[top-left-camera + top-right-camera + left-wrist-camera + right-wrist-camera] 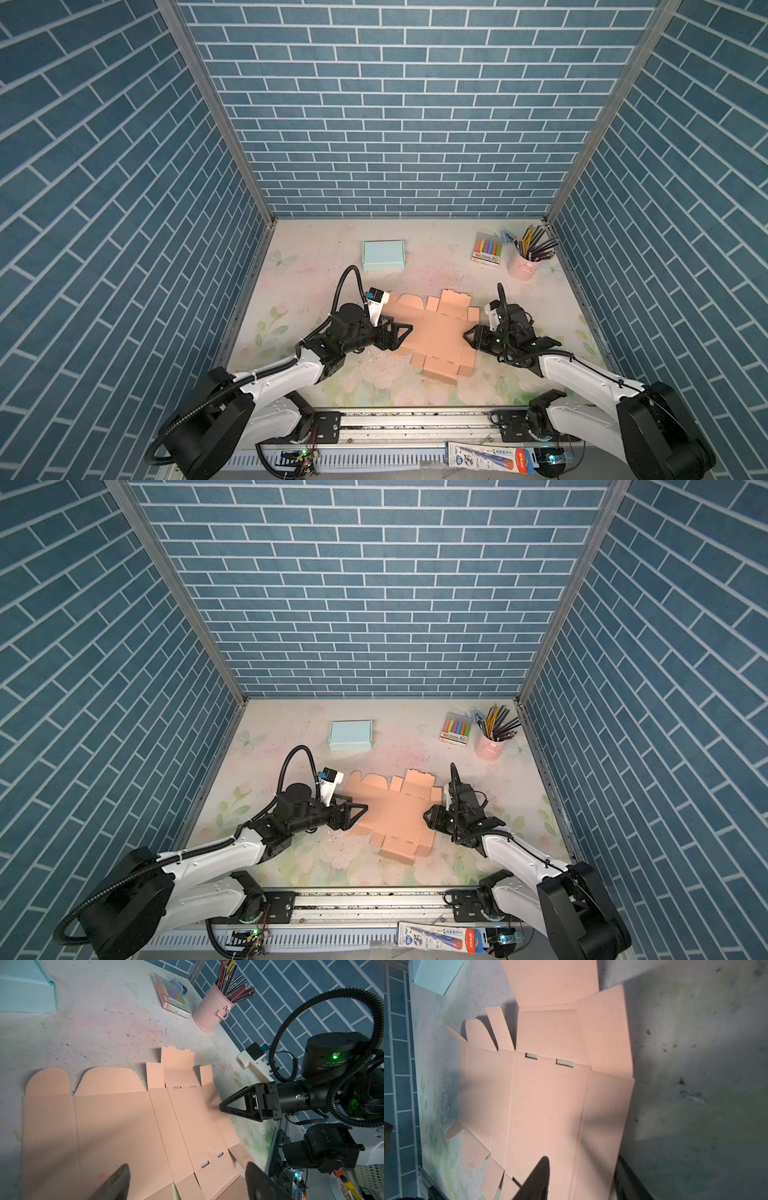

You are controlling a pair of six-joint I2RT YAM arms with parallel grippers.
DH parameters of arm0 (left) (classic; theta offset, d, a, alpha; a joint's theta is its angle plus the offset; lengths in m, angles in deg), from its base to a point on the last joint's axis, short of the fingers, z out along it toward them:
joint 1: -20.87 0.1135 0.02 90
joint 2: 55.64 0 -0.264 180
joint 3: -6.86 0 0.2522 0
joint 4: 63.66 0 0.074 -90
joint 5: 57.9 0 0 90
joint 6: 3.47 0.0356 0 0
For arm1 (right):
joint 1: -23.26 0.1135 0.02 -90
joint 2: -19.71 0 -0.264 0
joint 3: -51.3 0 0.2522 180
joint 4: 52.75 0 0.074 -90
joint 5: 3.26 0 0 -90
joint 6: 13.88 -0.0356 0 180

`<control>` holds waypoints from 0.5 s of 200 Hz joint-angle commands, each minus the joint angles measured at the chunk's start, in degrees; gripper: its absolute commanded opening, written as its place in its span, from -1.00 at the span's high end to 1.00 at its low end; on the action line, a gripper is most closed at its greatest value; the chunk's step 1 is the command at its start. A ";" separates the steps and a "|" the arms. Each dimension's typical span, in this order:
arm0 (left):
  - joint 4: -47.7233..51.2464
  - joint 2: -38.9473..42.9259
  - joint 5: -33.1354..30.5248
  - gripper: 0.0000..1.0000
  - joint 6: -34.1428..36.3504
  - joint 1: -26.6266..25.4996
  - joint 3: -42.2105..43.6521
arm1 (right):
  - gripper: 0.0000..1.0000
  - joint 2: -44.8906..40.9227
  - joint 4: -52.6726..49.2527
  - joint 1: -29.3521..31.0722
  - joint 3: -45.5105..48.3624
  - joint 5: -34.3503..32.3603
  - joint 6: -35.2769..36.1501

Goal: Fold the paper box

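Observation:
The paper box (432, 332) (395, 812) is a flat, unfolded salmon-pink cardboard blank lying mid-table, its flaps spread out. My left gripper (399, 330) (357, 810) hovers over the blank's left part; in the left wrist view it (189, 1180) is open wide above the box (124, 1126) with nothing between its fingers. My right gripper (468, 334) (428, 814) is at the blank's right edge. In the right wrist view its jaws (583, 1180) stand apart, one finger (539, 1178) over the cardboard (546, 1095), the other beside the outer edge.
A closed light-blue box (383, 254) sits at the back left. At the back right are a marker pack (488, 249) and a pink cup of pencils (523, 264). Blue brick walls enclose the table on three sides, and a metal rail (415, 424) runs along the front.

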 commanded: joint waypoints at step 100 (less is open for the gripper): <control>-0.30 -1.03 -1.24 -0.75 -0.68 -0.71 -0.58 | 0.28 4.86 5.91 -0.25 0.19 2.65 0.86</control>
